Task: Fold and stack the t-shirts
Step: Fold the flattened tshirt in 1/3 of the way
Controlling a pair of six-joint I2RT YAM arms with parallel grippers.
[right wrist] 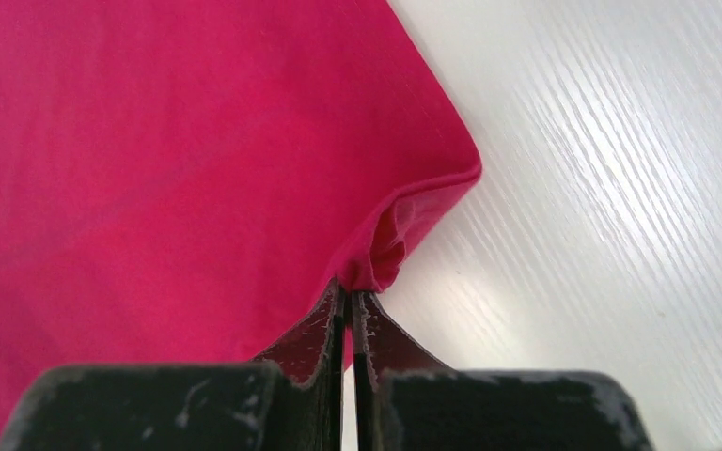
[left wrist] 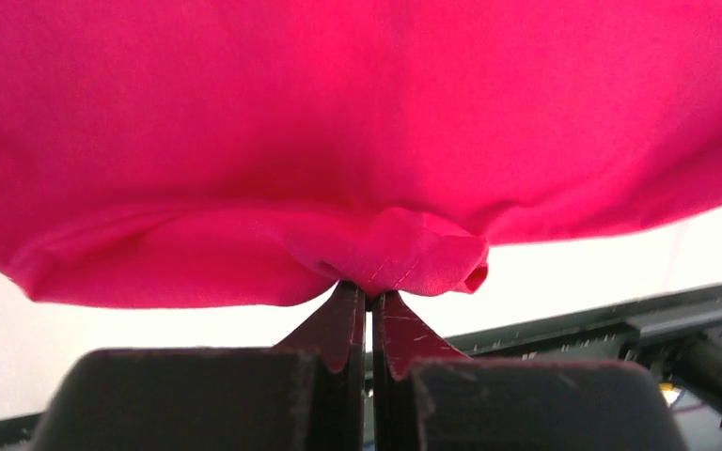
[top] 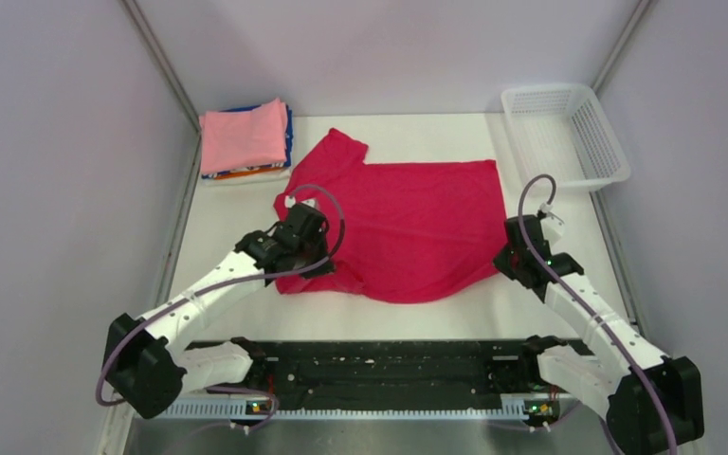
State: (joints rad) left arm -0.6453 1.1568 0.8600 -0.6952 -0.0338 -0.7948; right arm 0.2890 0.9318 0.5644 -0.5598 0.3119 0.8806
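A crimson-red t-shirt (top: 408, 223) lies spread across the middle of the white table, one sleeve pointing to the far left. My left gripper (top: 315, 258) is shut on the shirt's near-left edge; the left wrist view shows the hem (left wrist: 404, 258) bunched at the closed fingertips. My right gripper (top: 509, 258) is shut on the near-right corner, and that corner (right wrist: 404, 225) curls up into the tips in the right wrist view. A stack of folded t-shirts (top: 245, 137), light pink on top with blue, orange and white below, sits at the far-left corner.
A white plastic mesh basket (top: 564, 133) stands at the far right. Grey walls close in both sides, and a black rail (top: 379, 365) with the arm bases runs along the near edge. Bare table (top: 237, 218) lies left of the shirt.
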